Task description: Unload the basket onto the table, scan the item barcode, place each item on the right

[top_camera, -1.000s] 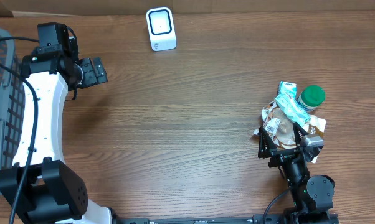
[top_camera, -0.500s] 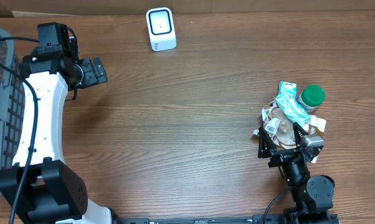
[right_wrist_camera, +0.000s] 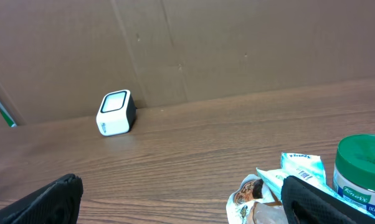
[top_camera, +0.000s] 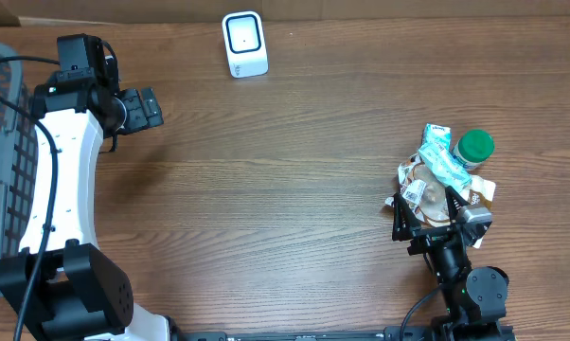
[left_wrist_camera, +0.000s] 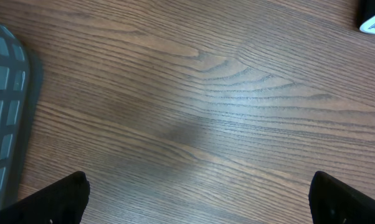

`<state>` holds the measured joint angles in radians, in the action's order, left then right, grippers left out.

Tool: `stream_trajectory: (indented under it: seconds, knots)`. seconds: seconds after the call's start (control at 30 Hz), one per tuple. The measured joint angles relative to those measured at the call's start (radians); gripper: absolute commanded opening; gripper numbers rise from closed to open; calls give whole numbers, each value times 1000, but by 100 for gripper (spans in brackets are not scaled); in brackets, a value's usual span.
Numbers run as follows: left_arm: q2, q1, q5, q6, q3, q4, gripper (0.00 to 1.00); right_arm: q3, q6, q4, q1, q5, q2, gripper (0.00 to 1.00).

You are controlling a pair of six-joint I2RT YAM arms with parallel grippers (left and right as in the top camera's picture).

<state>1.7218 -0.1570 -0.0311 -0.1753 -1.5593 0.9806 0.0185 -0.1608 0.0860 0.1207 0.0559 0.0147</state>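
Nothing is shifting: left end effector [top_camera: 150, 106] and right end effector [top_camera: 435, 221] are idling spread apart, items [top_camera: 444, 169] sitting ungrasped, well apart from scanner [top_camera: 244, 44].

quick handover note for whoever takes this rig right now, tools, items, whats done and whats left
Left tool: open, empty, over bare table near the basket.
Right tool: open, holding nothing, at the near edge of the heap of goods.
Things: scanner stands at the far edge of the table. Green-lidded jar, teal packet and cookie packet lie heaped together on the right side.
Done: nothing yet; no item is held or near the scanner.
Left: grasp one item from the heap, probably with the right tool, and show its barcode to the scanner.
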Motion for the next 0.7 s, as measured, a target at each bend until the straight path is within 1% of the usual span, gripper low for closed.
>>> stream_trajectory:
  seconds: [0.13, 0.23, 0.37, 0.5, 0.6, 0.7]
  knots:
    - [-12, 0, 0, 0, 0, 0, 100, 0, 0, 0, 0, 0, 0, 100]
    - [-61, 9, 0, 0, 0, 0, 99, 0, 0, 0, 0, 0, 0, 100]
    - [-200, 38, 0, 0, 8, -1, 100, 0, 0, 0, 1, 0, 0, 100]
    - [-396, 74, -12, 0, 95, -20, 99, 0, 0, -1, 3, 0, 0, 100]
    - [-540, 79, -31, 0, 243, -136, 100, 0, 0, -2, 5, 0, 0, 100]
    - [-668, 79, -33, 3, 433, -351, 99, 0, 0, -2, 4, 0, 0, 100]
